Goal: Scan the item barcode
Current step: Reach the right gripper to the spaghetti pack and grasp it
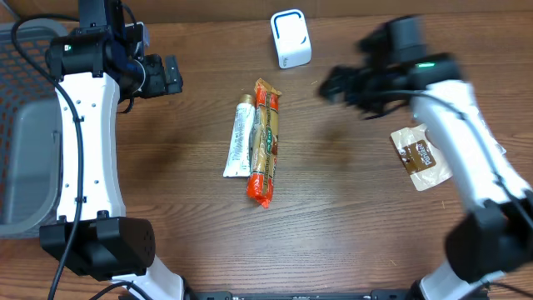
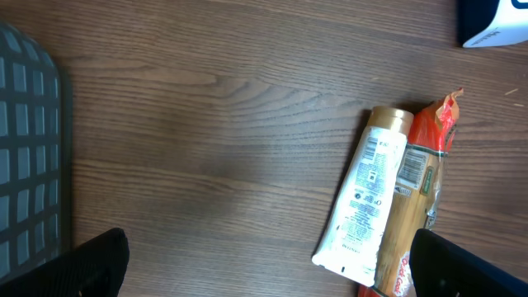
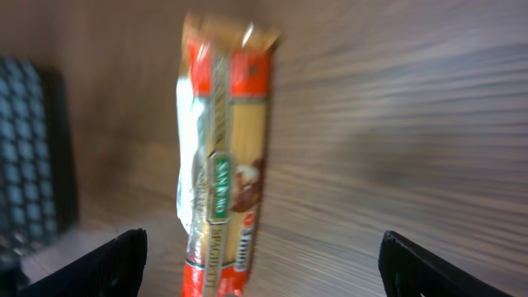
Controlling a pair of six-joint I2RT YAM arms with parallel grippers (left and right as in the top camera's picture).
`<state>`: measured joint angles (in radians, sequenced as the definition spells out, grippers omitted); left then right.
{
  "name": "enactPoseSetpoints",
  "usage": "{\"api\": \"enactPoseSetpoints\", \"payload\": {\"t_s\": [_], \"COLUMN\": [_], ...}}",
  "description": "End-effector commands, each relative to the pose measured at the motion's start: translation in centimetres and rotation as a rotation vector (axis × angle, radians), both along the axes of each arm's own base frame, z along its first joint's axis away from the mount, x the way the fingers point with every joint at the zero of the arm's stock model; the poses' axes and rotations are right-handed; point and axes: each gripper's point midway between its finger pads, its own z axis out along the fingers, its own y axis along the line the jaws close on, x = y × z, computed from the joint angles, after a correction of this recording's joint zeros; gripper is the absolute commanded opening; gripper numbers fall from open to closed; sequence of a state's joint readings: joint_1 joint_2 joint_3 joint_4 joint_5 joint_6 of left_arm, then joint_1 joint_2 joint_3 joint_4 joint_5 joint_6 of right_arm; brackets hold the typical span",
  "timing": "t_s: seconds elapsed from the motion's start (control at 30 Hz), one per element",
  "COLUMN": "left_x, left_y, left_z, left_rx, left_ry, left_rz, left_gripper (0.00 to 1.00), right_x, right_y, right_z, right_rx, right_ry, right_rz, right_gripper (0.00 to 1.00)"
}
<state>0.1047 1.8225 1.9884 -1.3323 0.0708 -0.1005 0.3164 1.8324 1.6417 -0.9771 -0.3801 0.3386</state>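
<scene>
2 empty, wide-open pincers; right pincer (image 1: 331,87) is nearer than left pincer (image 1: 175,75) to the long orange plastic pasta packet (image 1: 265,142), lying front-to-back

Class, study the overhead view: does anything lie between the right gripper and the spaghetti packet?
Nothing visible does. Only bare table separates the right gripper from the spaghetti packet. The white tube lies alongside the packet's far side, out of that path.
</scene>
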Motion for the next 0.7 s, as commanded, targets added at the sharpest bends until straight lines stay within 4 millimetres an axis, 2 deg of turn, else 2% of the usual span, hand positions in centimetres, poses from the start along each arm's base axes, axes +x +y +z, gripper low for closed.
{"api": "enactPoseSetpoints", "payload": {"t_s": [0.0, 0.2, 0.33, 0.5, 0.53, 0.67], "left_x": [0.1, 0.1, 0.1, 0.1, 0.1, 0.1], "left_y": [-0.4, -0.4, -0.4, -0.3, -0.4, -0.4], "left_z": [0.6, 0.6, 0.6, 0.5, 0.6, 0.6], "left_rx": [0.008, 0.008, 0.008, 0.008, 0.008, 0.008], "left_ry": [-0.017, -0.017, -0.017, -0.017, -0.017, -0.017], "left_rz": [-0.023, -0.023, -0.023, -0.023, -0.023, -0.023], "left_gripper": [1.00, 1.00, 0.99, 1.00, 1.00, 1.00], "right_x": [-1.0, -3.1, -4.9, -6.6, -6.8, -7.2], "right_y": [3.4, 8.4, 10.7, 12.0, 12.1, 11.6], "right_z": [-4.3, -9.7, -11.8, -13.0, -13.1, -14.4], "right_rx": [-0.096, -0.198, -0.222, -0.267, -0.281, -0.364], "right_ry": [0.062, 0.110, 0.135, 0.134, 0.127, 0.109], "right_rz": [-0.002, 0.024, 0.087, 0.131, 0.134, 0.085], "right_gripper": [0.90, 0.90, 0.90, 0.85, 0.81, 0.77]}}
